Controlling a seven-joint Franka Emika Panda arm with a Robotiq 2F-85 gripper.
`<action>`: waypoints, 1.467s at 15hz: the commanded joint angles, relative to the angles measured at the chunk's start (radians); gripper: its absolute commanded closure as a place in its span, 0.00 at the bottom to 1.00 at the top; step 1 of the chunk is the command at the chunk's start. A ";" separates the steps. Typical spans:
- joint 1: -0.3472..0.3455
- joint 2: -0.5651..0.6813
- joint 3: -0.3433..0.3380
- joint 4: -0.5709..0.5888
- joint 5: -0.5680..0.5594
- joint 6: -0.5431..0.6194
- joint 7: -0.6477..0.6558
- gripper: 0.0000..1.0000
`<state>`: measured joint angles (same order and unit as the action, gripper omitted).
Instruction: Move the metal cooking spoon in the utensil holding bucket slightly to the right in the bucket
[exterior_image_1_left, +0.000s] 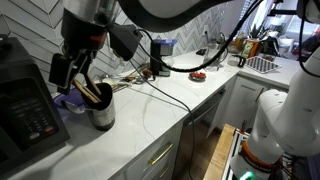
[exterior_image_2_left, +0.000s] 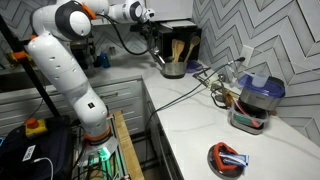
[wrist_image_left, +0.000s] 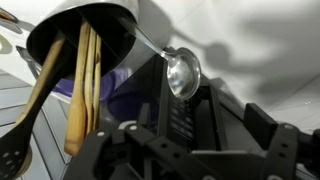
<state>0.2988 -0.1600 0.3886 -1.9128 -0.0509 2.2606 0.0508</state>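
Note:
The metal utensil bucket (wrist_image_left: 75, 25) fills the upper left of the wrist view. Several wooden utensils (wrist_image_left: 85, 90) stick out of it. The metal cooking spoon (wrist_image_left: 183, 73) leans out of the bucket to the right, with its shiny bowl clear of the wooden ones. My gripper (wrist_image_left: 195, 125) is open. Its two dark fingers sit wide apart on the near side of the spoon's bowl, not touching it. In both exterior views the gripper (exterior_image_1_left: 76, 76) (exterior_image_2_left: 160, 40) hovers just over the bucket (exterior_image_1_left: 101, 110) (exterior_image_2_left: 173, 69).
A black appliance (exterior_image_1_left: 25, 105) stands right beside the bucket, with a purple plastic item (exterior_image_1_left: 68, 101) at its foot. A cable (exterior_image_1_left: 165, 95) runs across the white counter. A red item (exterior_image_2_left: 228, 157) and a blue-lidded container (exterior_image_2_left: 255, 100) lie further along the counter.

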 joint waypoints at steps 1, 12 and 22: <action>0.022 0.136 -0.002 0.107 0.013 -0.070 -0.020 0.09; 0.064 0.281 -0.020 0.258 -0.036 -0.236 0.027 0.84; -0.010 0.182 -0.075 0.168 0.202 -0.152 -0.019 0.99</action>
<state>0.3277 0.0935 0.3452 -1.6528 0.0240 2.0316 0.0696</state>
